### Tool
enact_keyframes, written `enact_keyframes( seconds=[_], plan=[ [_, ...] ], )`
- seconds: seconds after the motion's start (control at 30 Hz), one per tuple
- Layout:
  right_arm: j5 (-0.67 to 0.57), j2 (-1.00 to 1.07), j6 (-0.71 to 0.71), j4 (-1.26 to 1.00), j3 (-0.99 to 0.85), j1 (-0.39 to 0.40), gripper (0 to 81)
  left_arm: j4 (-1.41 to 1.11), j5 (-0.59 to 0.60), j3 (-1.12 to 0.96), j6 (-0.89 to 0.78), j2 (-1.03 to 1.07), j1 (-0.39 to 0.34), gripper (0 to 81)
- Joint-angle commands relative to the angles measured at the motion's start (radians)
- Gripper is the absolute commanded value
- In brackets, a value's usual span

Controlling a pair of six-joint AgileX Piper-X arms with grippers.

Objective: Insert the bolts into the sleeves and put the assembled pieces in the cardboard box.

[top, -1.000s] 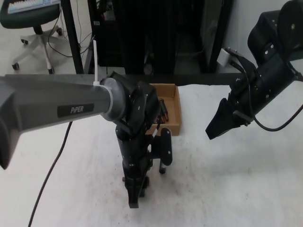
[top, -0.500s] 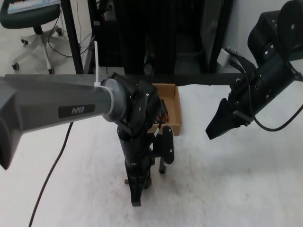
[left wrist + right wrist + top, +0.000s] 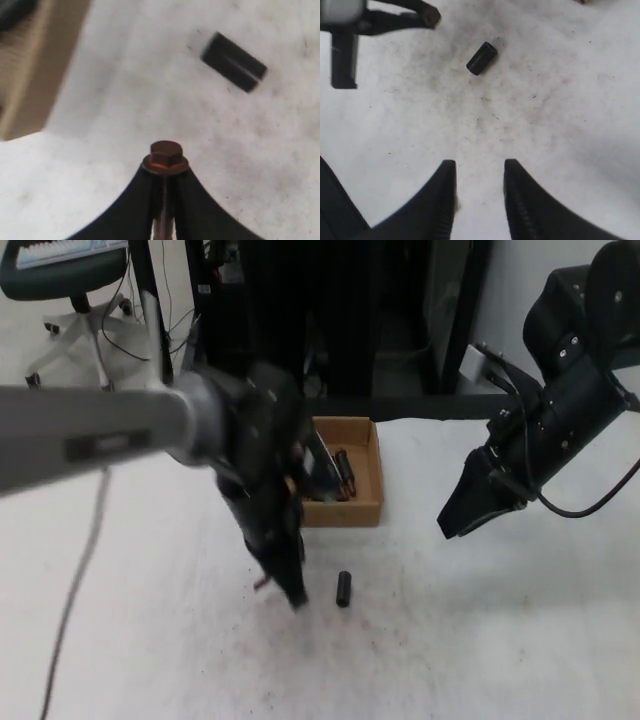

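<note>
Left gripper (image 3: 165,172) clenches 1 bolt (image 3: 165,154), right gripper (image 3: 479,175) hangs open and empty, away from the sleeve (image 3: 482,58), so insertion looks next: steady that sleeve, align its bore.

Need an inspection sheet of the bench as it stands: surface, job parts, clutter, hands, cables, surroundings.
surface: white bench, speckled with dark marks.
job's things: one sleeve lies on the bench, apart from the cardboard box. There are dark pieces in the box, too small to identify. The bolt is in the left hand.
clutter: nothing seen.
hands: left hand is shut on the bolt, above the bench near the sleeve. Right hand is open and holds nothing, above bare bench.
cables: a cable loops at the right arm. A second cable trails over the bench's left part.
surroundings: office chair and dark frame posts behind the bench.
</note>
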Motion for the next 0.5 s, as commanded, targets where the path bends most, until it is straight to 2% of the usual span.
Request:
enact_keyframes(
  seconds=[0.0, 0.1, 0.2, 0.27, 0.33, 0.47],
  plan=[
    [-0.007, -0.014, 0.03, 0.002, 0.0, 0.025, 30.5, -0.083, 0.135, 0.047, -0.179, -0.141, 0.072, 0.2],
    [0.057, -0.014, 0.114, -0.04, 0.0, 0.091, 30.5, -0.115, 0.189, 0.127, -0.24, -0.275, 0.143, 0.2],
    [0.285, -0.014, 0.326, -0.145, 0.0, 0.184, 30.5, -0.138, 0.245, 0.224, -0.332, -0.425, 0.213, 0.2],
    [0.366, -0.014, 0.382, -0.215, 0.0, 0.236, 30.5, -0.153, 0.26, 0.298, -0.403, -0.545, 0.26, 0.2],
    [0.394, -0.014, 0.431, -0.286, 0.0, 0.285, 30.5, -0.154, 0.266, 0.36, -0.461, -0.657, 0.297, 0.2],
    [0.388, 0.01, 0.605, -0.405, -0.001, 0.334, 30.5, -0.158, 0.266, 0.434, -0.523, -0.876, 0.344, 0.2]
  ],
)
